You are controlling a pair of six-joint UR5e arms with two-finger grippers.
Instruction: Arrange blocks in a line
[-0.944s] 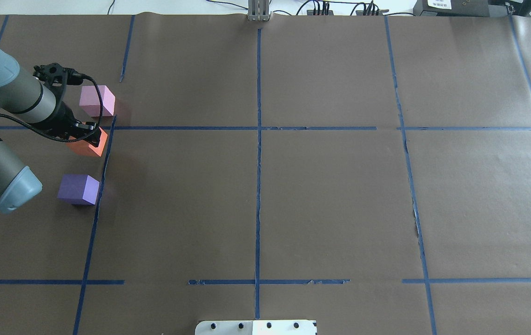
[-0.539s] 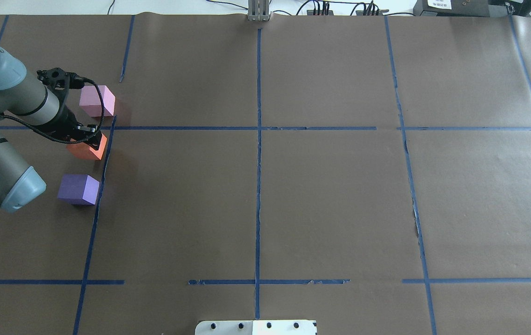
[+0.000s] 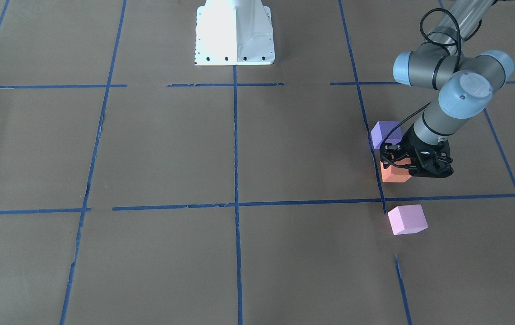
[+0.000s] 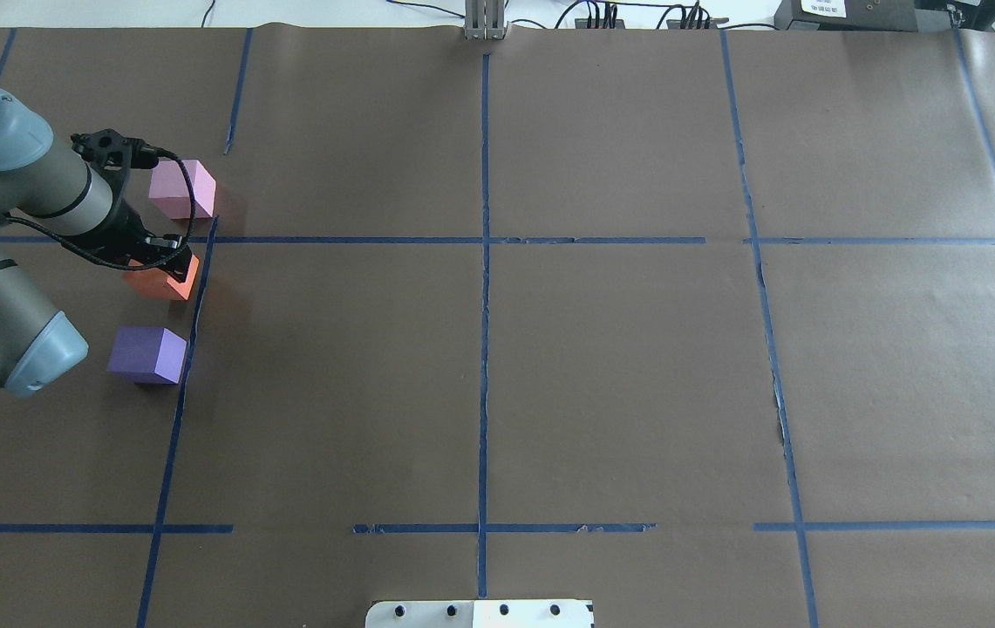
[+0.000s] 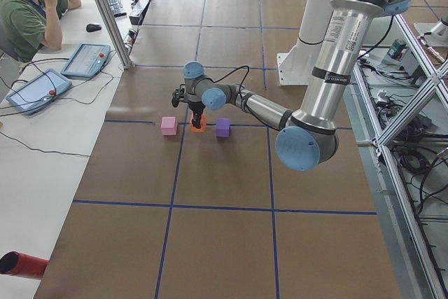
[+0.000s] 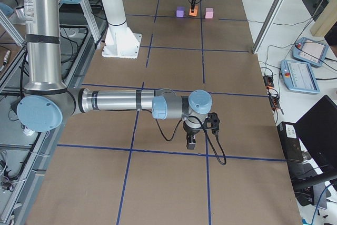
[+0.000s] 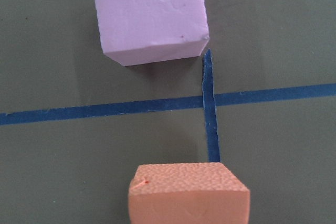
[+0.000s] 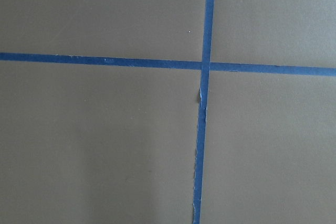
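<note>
At the far left of the overhead view, the left arm's fingers point(image 4: 153, 249) are clamped on the orange foam-like cube point(image 4: 167, 284), which is held low over the brown paper-covered surface point(image 4: 619, 375). Whether its underside touches the paper cannot be told. This cube is placed between the other two. The pale pink-lilac foam-like cube point(image 4: 181, 187) lies farther from the robot, beyond a crosswise blue tape line point(image 4: 349, 240). The dark violet-purple foam-like cube point(image 4: 146, 353) lies nearer the robot. All three are kept apart by strips of bare paper and are ranged roughly in a column.

Just to their right a lengthwise blue tape line point(image 4: 174, 410) is laid. The right edges of the orange and violet cubes come close to it, and its far tip ends just beside the pink cube's near corner.

Further right, bare paper crossed only by the tape grid is seen across the middle and right of the surface.

The right arm's fingers point(image 6: 191, 142) are shown only from the side, pointed down over a tape crossing well apart from the cubes. Whether they are apart or together cannot be told.
</note>
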